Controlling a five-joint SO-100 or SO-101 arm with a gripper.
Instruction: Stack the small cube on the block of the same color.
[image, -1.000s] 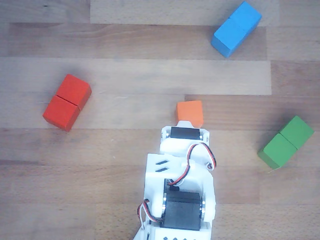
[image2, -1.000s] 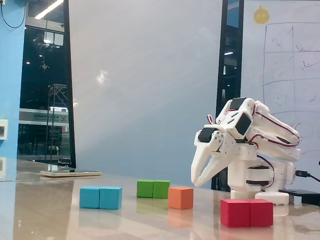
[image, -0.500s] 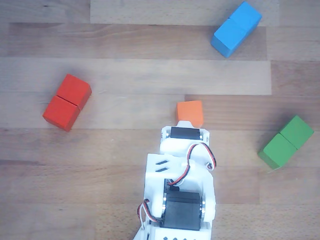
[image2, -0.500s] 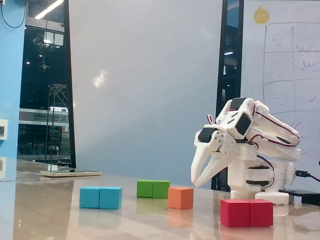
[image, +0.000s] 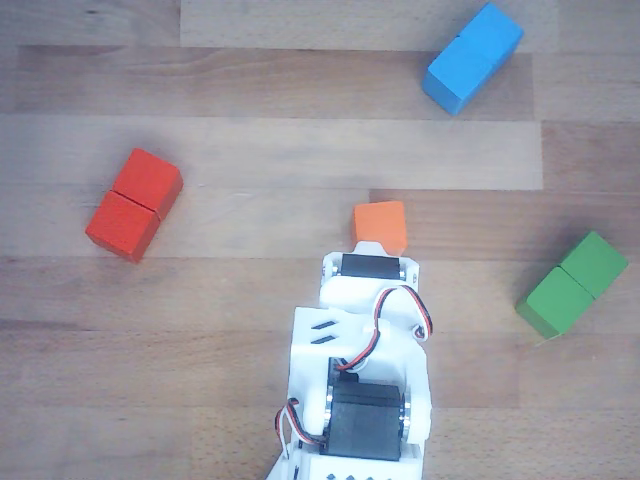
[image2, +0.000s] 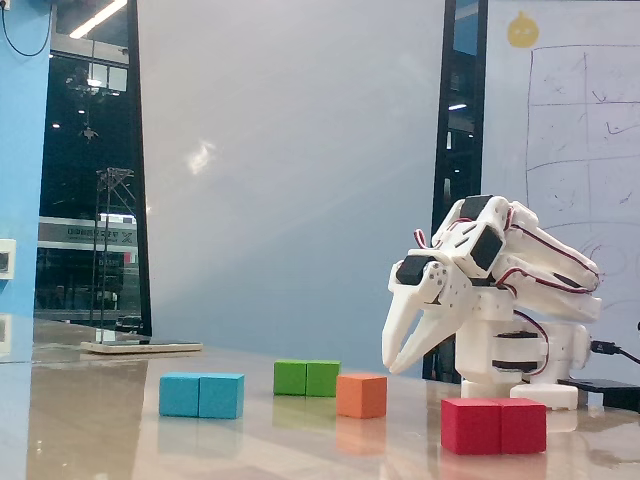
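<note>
So, block count: one small orange cube, three double blocks: red, blue, green. All sit apart on the wooden table; no containers. Orange cube is mid-table, just ahead of the arm in the other view, resting flat, nothing touching it. Gripper hangs above the table in the fixed view, empty, fingers slightly apart. From above, the arm body hides the fingertips. Arm is cut off at the bottom edge.
</note>
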